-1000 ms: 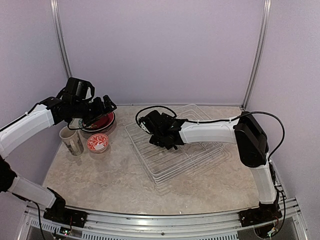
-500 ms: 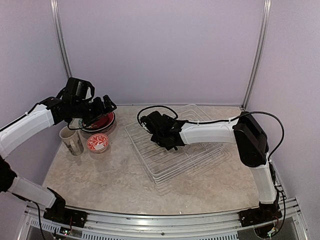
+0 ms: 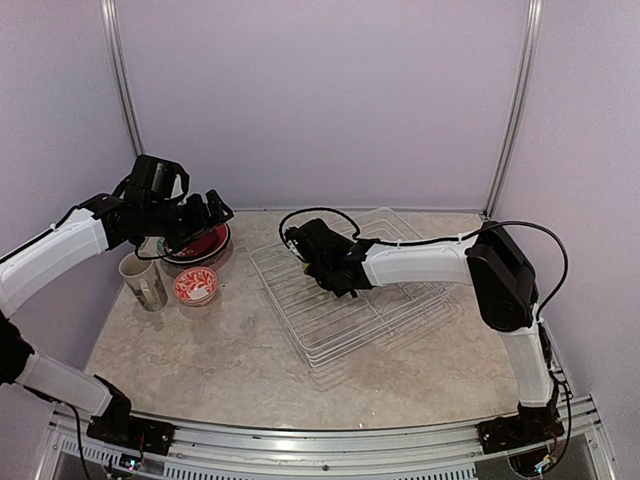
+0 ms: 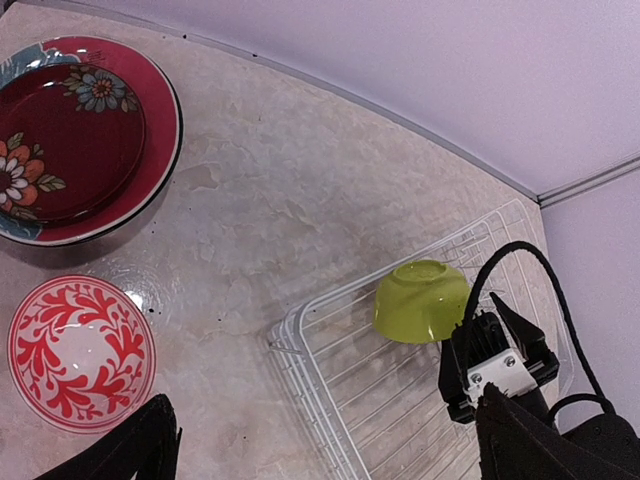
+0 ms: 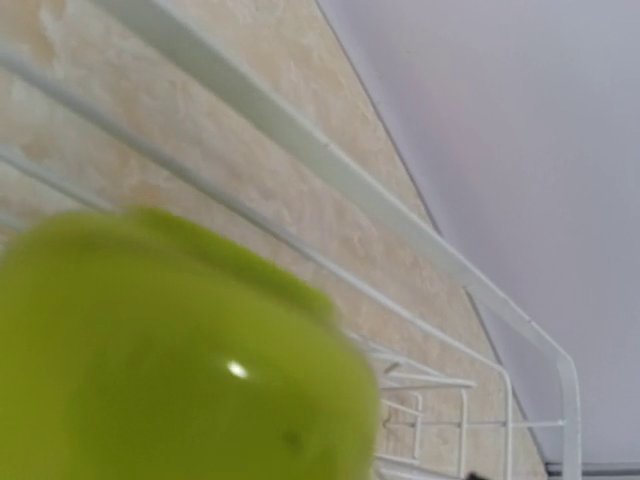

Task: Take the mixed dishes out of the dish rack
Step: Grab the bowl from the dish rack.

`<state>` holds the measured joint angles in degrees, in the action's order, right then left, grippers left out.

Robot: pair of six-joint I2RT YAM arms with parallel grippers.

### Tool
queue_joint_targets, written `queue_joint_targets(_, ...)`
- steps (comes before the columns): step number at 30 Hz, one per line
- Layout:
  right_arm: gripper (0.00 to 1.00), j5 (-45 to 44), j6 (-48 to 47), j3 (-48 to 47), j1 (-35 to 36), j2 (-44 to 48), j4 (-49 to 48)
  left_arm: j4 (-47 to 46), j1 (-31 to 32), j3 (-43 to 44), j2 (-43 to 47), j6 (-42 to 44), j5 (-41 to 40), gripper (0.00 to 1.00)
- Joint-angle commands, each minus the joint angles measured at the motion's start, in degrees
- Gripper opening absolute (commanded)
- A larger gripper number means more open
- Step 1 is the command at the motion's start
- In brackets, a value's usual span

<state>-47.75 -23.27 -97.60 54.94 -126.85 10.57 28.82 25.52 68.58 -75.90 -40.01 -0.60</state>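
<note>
1. Right gripper (image 3: 338, 283) sits just beside the green bowl (image 4: 421, 300); you cannot tell whether its jaws grip it.
2. Bowl lies mouth-down at the rack's (image 4: 350, 400) far-left end, directly ahead of that hand.
3. Left gripper (image 4: 330, 440), spread wide, hangs over the red plate (image 4: 80, 140), well apart.

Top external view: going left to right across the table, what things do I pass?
Cream mug → small red-and-white bowl → white wire dish rack.
</note>
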Motion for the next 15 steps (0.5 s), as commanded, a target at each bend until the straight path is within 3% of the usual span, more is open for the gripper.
queue_joint_targets(1,0.55,0.2,-0.4,1.0,-0.6,-0.1,-2.3,0.1,0.1,0.1,1.2,-0.2,0.2,0.99)
queue_joint_targets(5,0.48,1.3,-0.7,1.3,-0.9,-0.2,-3.6,0.1,0.1,0.0,1.3,-0.2,0.3,0.99)
queue_joint_targets(15,0.45,9.2,0.0,3.5,-2.3,1.4,-5.6,0.1,0.2,0.5,0.4,-0.2,3.4,0.99)
